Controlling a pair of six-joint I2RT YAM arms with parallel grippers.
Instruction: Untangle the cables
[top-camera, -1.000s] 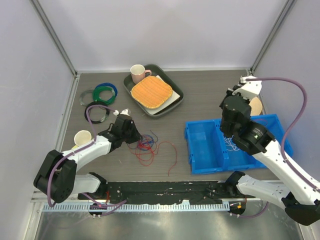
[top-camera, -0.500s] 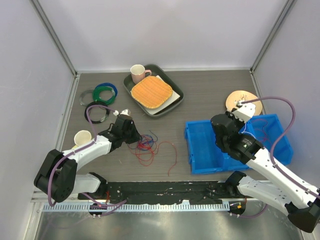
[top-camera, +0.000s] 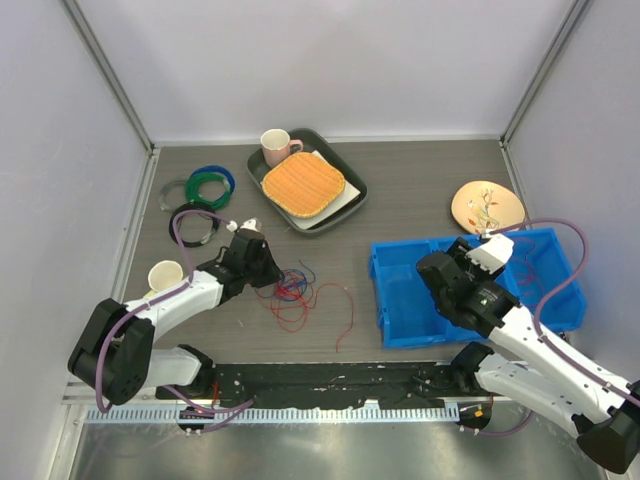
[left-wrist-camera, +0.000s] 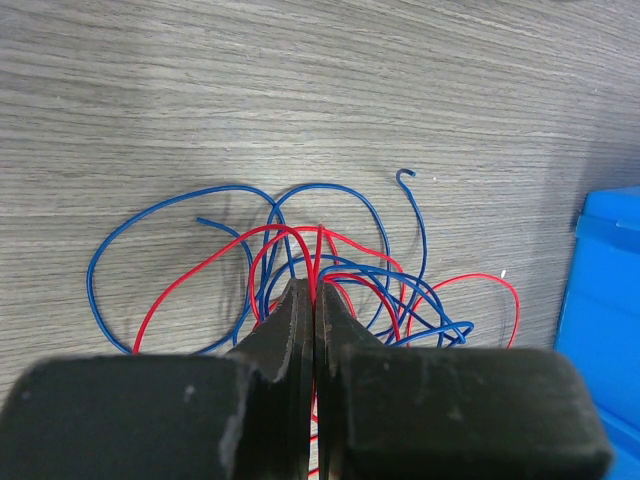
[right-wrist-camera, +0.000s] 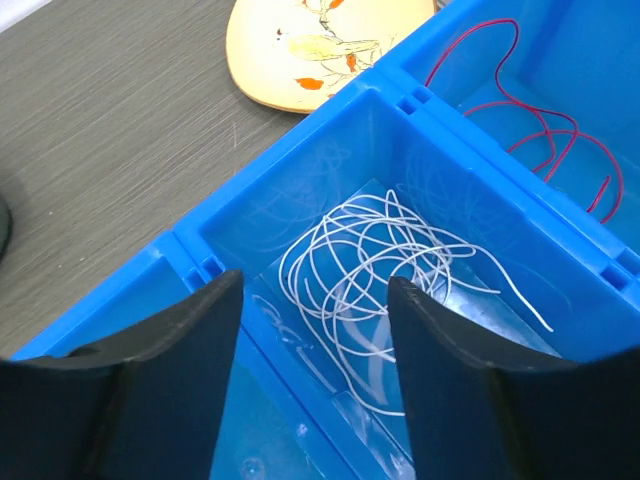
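**Left jaws pinch the knot; right jaws hang wide over the bin**

The left gripper (left-wrist-camera: 315, 292), jaws pressed together on what looks like a red strand (left-wrist-camera: 320, 245), sits at the left edge of the red and blue cables (top-camera: 300, 295). The tangle sprawls across the table (top-camera: 420, 190) toward the blue bin (right-wrist-camera: 290, 165), a red tail curling nearward. The right gripper (right-wrist-camera: 312, 290), jaws spread and empty, hangs over the white cable (right-wrist-camera: 390, 255) in a bin compartment, well apart from the tangle.
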